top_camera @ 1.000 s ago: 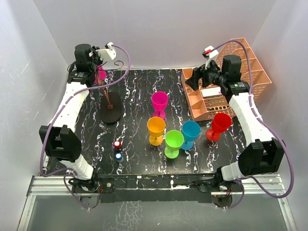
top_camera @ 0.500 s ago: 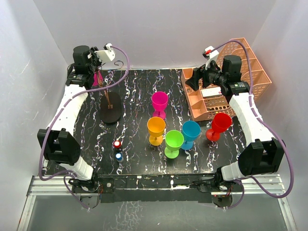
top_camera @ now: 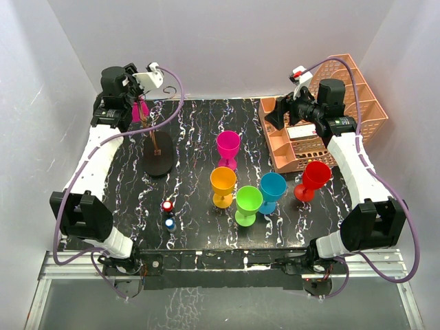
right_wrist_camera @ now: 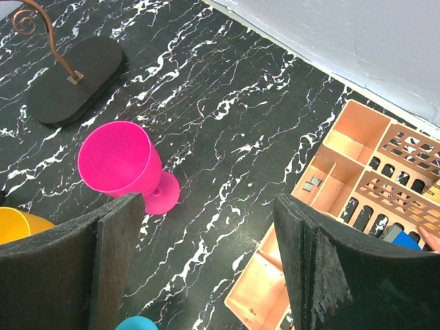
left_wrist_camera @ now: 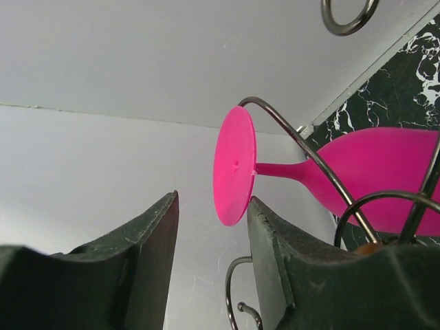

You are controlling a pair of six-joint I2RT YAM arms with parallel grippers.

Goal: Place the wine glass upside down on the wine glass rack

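Magenta plastic wine glass [left_wrist_camera: 371,172] hangs by its foot in the thin dark wire rack [top_camera: 159,155], left hand [left_wrist_camera: 212,206] released just off the foot: back straight out, clear of the scrolls.

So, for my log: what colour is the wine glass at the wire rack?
The wine glass is magenta, clearest in the left wrist view.

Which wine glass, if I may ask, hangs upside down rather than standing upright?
The pink glass on the far-left wire rack, its stem caught between the wire arms. The other five, a second pink one included, stand upright on the table.
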